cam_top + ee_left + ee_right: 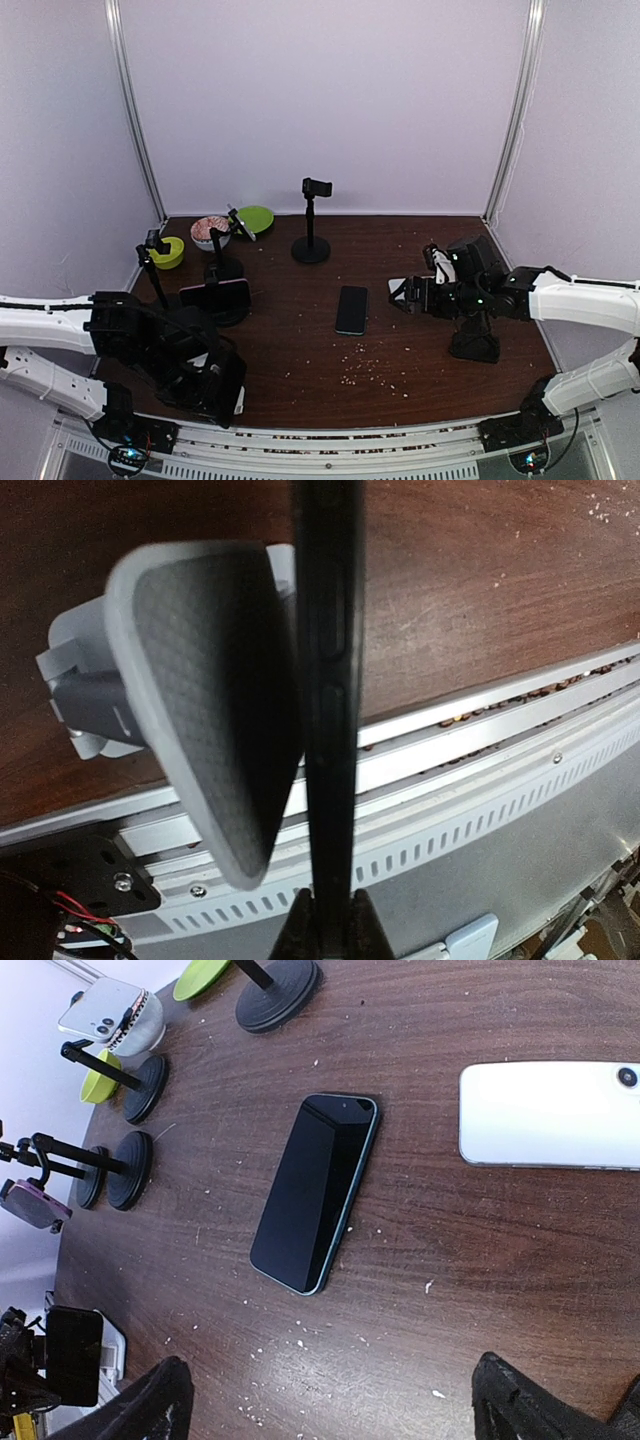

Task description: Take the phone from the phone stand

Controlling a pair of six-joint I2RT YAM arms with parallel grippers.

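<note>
Closed to a narrow pinch at the left gripper [328,925], with a thin, glossy black phone [328,680] caught edge-on between the dark fingertips and running straight out from them. Taken by the thin sides, probably to lift it free without rubbing the face.

Just to one side of the pinch, a pale grey plastic phone stand [200,710] with a dark textured rubber pad, facing the phone's flat. Cannot tell whether touching it or only overlapping in view.

Directly behind the pinch, the slotted aluminium rail [480,780] of the near edge. Farther out along the phone, brown wooden table [480,580]. Little room railward, so likely safer drawn up and inward.

Spread wide and holding nothing at the right gripper [340,1405], well apart from the stand. Ahead of those fingers, a dark teal-rimmed phone [315,1190] lying flat. Off to one side, a white phone [548,1115] lying back up. Farthest out, black round-based pole stands [130,1168]. Bare wood around both flat phones for setting down.
</note>
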